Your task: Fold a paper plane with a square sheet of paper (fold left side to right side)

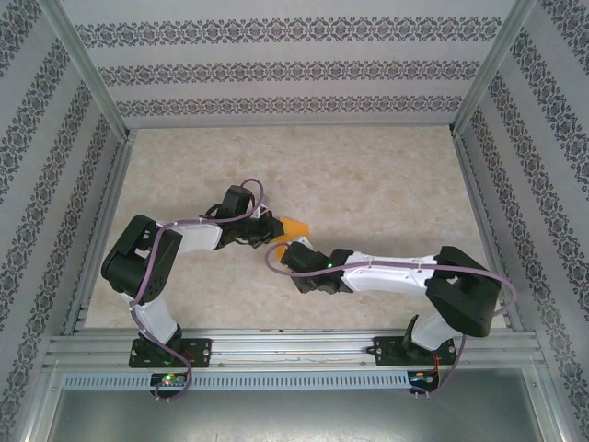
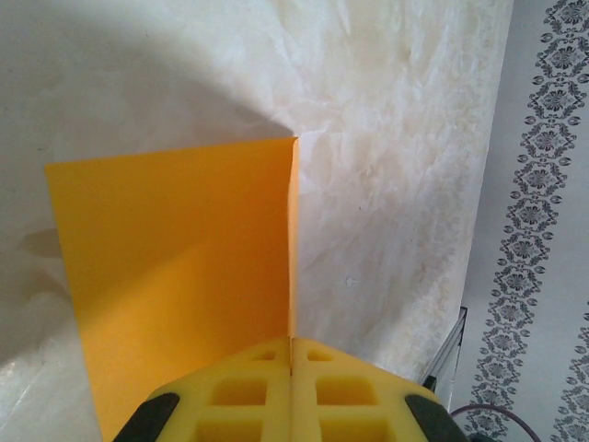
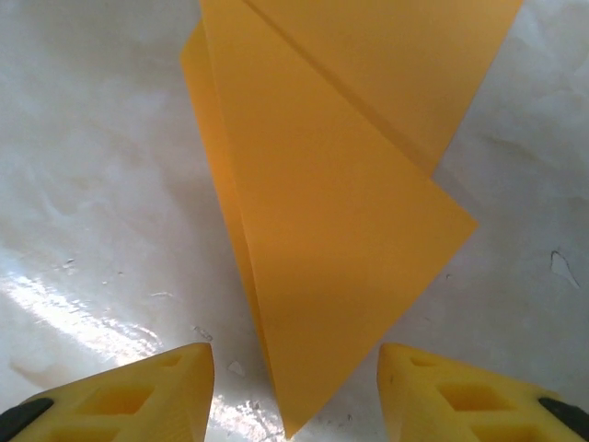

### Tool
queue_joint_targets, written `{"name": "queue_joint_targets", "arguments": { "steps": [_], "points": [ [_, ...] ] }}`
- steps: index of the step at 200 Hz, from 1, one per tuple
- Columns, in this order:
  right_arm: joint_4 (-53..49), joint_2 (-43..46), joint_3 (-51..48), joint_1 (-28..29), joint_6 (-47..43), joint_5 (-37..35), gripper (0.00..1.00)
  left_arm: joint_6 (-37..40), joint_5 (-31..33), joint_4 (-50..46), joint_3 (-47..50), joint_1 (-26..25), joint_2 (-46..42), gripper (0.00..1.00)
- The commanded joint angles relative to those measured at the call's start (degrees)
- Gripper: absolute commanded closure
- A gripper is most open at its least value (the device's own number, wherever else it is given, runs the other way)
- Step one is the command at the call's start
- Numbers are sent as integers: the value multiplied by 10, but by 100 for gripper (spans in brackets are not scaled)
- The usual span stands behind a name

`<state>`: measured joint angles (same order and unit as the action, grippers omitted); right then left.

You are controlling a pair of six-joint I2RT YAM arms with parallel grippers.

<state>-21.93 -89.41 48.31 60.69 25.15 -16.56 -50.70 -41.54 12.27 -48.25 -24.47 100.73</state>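
Note:
The square sheet of paper (image 1: 293, 226) is bright orange and folded into a creased, pointed shape near the table's middle. My left gripper (image 1: 268, 229) is shut on it. In the left wrist view the yellow pads (image 2: 248, 391) press together at the gripper's tip (image 2: 293, 343), and the paper's edge runs straight into them, with the orange sheet (image 2: 175, 276) spreading to the left. My right gripper (image 1: 300, 247) is open. In the right wrist view the paper (image 3: 322, 184) narrows to a point that lies between the spread yellow fingers (image 3: 138, 396), touching neither, at the gripper's gap (image 3: 294, 368).
The pale marbled tabletop (image 1: 386, 193) is walled by patterned panels on three sides. A metal rail (image 1: 294, 350) runs along the near edge, where both arm bases stand. The two arms meet over the paper, close together.

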Motion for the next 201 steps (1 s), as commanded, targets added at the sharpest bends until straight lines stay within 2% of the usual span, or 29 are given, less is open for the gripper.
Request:
{"name": "queue_joint_targets", "arguments": {
  "steps": [1,63,141,179,201],
  "points": [
    [-10,-23,24,10,7,-49,51,-8,6,11,-9,-8,-16,95],
    [-8,-60,45,14,8,-72,59,-6,9,7,-12,-12,-14,95],
    [-21,-90,63,14,1,-73,59,-7,9,7,-17,-13,-13,95],
    [-24,-87,60,14,6,-80,72,-4,14,3,-17,-13,-13,94],
    [-27,-87,59,14,8,-81,80,-1,19,-4,-15,-13,-17,87]
  ]
}}
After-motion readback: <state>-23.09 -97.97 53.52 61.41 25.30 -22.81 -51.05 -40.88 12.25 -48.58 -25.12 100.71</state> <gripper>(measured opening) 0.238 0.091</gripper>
